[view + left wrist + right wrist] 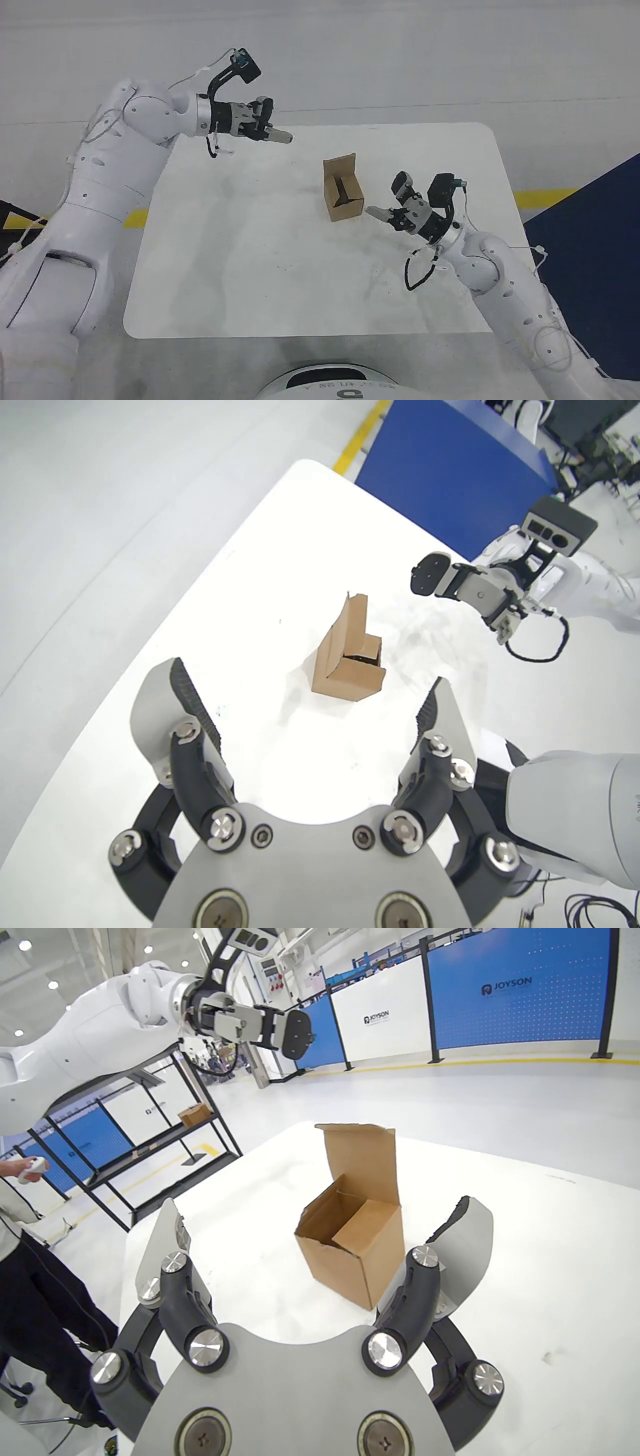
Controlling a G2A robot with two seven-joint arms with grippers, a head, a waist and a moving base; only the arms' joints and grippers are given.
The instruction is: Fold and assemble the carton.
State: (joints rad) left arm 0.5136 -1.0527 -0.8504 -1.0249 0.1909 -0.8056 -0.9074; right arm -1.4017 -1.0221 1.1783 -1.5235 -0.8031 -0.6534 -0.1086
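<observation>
The carton (343,188) stands open-topped on our counter (250,260); our right arm (490,265) hangs near it, our left arm (150,115) well apart, both jaws spread wide.

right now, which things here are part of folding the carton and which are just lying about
For the job: carton, on the table; left gripper, open; right gripper, open.
Just lying about: shelf rack with a small box on it; blue panel beside the table.
</observation>
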